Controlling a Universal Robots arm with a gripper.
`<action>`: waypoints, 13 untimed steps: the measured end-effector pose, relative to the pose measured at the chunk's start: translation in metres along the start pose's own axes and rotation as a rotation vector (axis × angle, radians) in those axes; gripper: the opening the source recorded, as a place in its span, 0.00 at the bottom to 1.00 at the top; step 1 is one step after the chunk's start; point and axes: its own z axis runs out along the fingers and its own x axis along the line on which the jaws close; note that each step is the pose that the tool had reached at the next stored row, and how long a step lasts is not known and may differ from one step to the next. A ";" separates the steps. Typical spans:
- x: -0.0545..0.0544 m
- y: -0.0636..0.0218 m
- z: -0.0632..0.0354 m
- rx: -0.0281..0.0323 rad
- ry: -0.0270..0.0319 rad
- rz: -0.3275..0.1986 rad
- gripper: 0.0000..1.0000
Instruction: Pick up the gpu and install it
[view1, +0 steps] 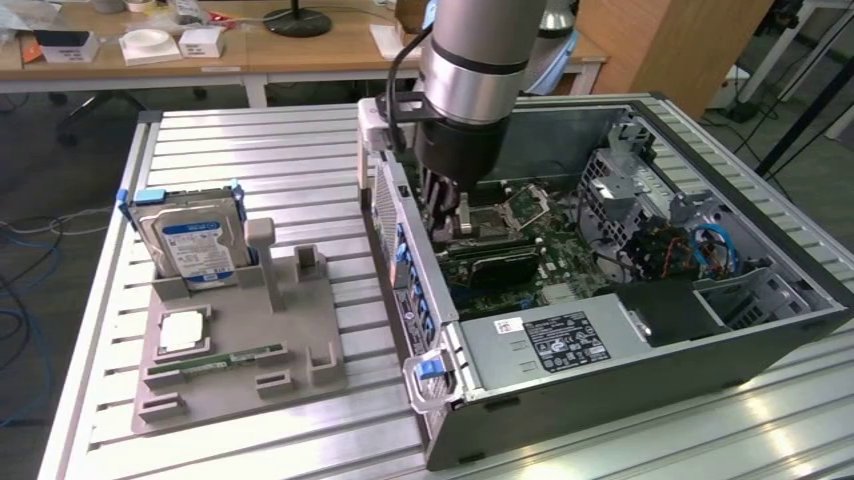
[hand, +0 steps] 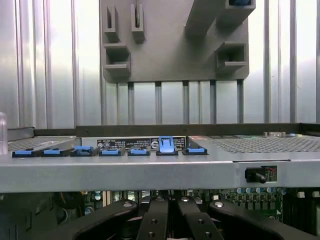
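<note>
Nearest the exterior view's camera sits a dark, open desktop computer case (view1: 627, 400), lying on its side on a ribbed aluminium table (view1: 254, 150). The silver power supply box (view1: 554, 345) at its near end carries a black label, too small to read. The black gripper (view1: 445, 222) reaches down into the case over the green motherboard (view1: 534, 265), its fingers (hand: 165, 220) drawn together. A dark flat gpu card (view1: 491, 262) appears to lie seated on the motherboard just beside the gripper, so installation looks largely done, though whether it is clamped I cannot tell. On the exterior view's left, a grey plastic holder (view1: 234, 340) carries a silver hard drive with a blue label (view1: 196, 245), text unreadable.
</note>
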 end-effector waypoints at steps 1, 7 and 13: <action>0.000 0.0007 -0.0006 0.0000 0.0000 0.000 0.11; 0.000 0.0025 0.0013 0.0001 -0.0004 0.001 0.11; 0.000 0.0026 0.0033 0.0000 -0.0045 0.003 0.11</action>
